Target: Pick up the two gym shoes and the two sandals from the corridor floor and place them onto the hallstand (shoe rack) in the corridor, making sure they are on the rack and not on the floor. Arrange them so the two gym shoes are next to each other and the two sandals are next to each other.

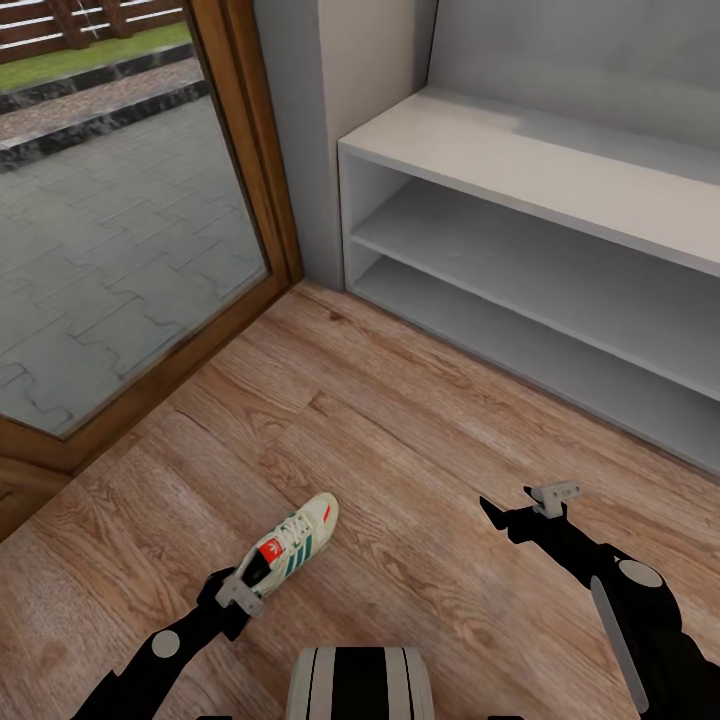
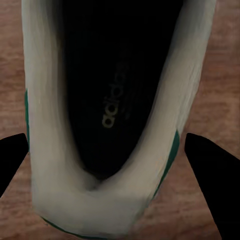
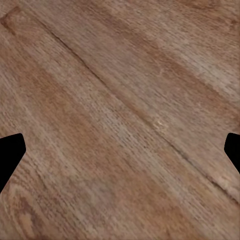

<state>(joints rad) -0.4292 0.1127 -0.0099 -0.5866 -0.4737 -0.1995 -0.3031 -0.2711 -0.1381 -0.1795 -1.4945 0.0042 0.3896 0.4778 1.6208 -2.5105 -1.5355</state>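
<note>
Robot trunk (image 1: pixel 360 685): striped housing at the near edge of the head view, centre.

Left gripper (image 1: pixel 240 590): near left, at the heel of one gym shoe (image 1: pixel 293 548). In the left wrist view the fingertips (image 2: pixel 207 165) stand either side of the shoe's heel opening, apart from its walls: spread, not yet clamped.

Gym shoe: cream-white, green stripes, red tongue patch; lies on the corridor floor (image 1: pixel 400 450), near left of centre, toe pointing far-right toward the rack.

Right gripper (image 1: pixel 515 510): near right, above bare planks; fingers wide in the right wrist view, holding nothing.

Corridor floor: light brown planks running from near edge to rack.

Glass door (image 1: pixel 110 230): far left, wood-framed, paving outside.

Hallstand (image 1: pixel 520 170): far right, pale grey, two low open bays and flat top; the visible part bears no footwear.

Progress, as judged: early. No shoe seen racked; first shoe about to be grasped. Second gym shoe and both sandals remain to be found, lifted and paired.
</note>
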